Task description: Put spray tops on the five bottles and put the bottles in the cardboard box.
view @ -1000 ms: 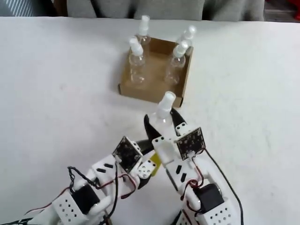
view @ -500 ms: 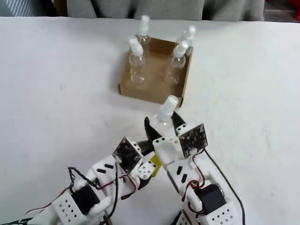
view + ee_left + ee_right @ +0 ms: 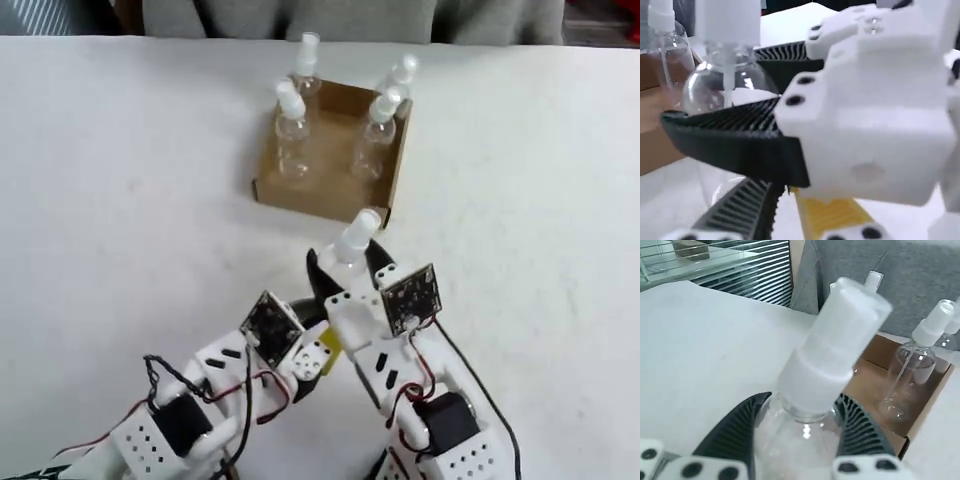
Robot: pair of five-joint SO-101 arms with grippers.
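Note:
A clear bottle with a white spray top is held just above the table in front of the cardboard box. My right gripper is shut on its body, and the bottle leans to the right. In the right wrist view the bottle rises between the black fingers, with the box behind it. My left gripper sits close beside and below the right one. In the left wrist view the bottle stands inside the right gripper's fingers. Several capped bottles stand in the box.
Both arms crowd the near middle of the table. Open white tabletop lies to the left and right of the box. A grey backdrop runs along the far edge.
The held bottle has tipped a little to the right, and its cap has moved slightly lower and rightward. The left arm has barely shifted.

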